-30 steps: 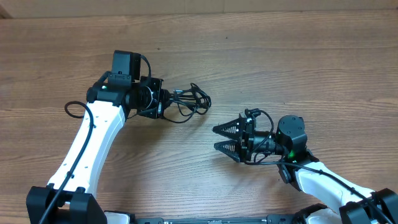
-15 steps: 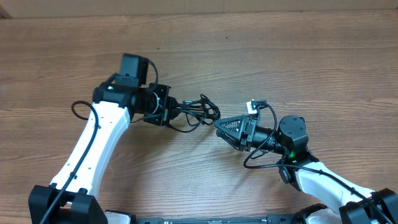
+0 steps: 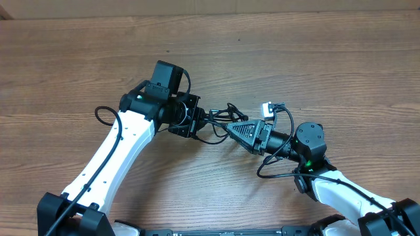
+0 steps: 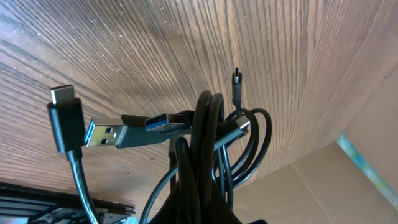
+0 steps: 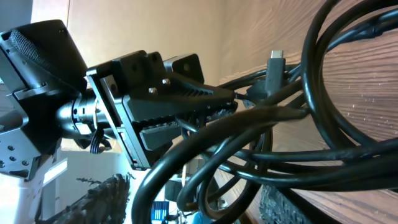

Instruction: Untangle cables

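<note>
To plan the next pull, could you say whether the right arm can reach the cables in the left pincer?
Probably yes: the right pincer, open, is at the cables, with nothing between them.

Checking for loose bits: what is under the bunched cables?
Only bare wooden table shows under the cables. The strands inside the left gripper are covered, as is the table beneath it.

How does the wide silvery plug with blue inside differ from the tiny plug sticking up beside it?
The wide plug is broad, flat and silvery with a blue tongue; the tiny plug is slim and dark. The wide plug points sideways in the left wrist view, the tiny plug upward. Both end black cables in one bundle.
</note>
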Action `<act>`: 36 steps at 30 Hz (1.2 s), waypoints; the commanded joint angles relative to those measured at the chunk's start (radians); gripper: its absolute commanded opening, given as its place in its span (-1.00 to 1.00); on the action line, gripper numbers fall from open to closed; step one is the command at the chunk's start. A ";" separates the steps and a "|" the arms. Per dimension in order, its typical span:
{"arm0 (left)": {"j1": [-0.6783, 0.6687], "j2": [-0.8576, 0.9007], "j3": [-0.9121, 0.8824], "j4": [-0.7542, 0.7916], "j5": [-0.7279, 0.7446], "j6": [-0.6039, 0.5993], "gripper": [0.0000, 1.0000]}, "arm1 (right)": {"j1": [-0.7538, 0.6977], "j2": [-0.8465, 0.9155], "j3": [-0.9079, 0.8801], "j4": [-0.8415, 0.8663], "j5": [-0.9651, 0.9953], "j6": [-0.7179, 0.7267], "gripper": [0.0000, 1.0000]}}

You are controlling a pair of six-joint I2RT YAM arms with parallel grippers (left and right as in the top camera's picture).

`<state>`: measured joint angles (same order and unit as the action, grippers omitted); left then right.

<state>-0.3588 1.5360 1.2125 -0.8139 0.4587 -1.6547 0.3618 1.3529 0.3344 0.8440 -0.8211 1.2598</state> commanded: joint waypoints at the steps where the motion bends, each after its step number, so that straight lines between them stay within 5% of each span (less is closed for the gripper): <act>1: -0.011 -0.006 0.012 0.010 -0.025 -0.043 -0.92 | 0.004 -0.007 0.007 0.007 0.020 -0.012 0.32; 12: -0.076 -0.006 0.012 0.101 -0.082 -0.044 -0.91 | 0.004 -0.007 0.007 0.007 0.062 0.039 0.29; 24: -0.095 -0.006 0.012 0.112 -0.105 -0.052 -0.91 | 0.004 -0.007 0.007 0.007 0.124 0.131 -0.53; 32: -0.095 -0.006 0.012 0.112 -0.121 -0.055 -0.91 | 0.004 -0.007 0.007 0.007 0.123 0.131 -0.90; 36: -0.095 -0.006 0.012 0.111 -0.173 -0.055 -0.92 | 0.004 -0.007 0.007 0.008 0.102 0.135 -0.92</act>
<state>-0.4458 1.5360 1.2125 -0.7017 0.3321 -1.7031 0.3626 1.3529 0.3344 0.8368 -0.7174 1.3949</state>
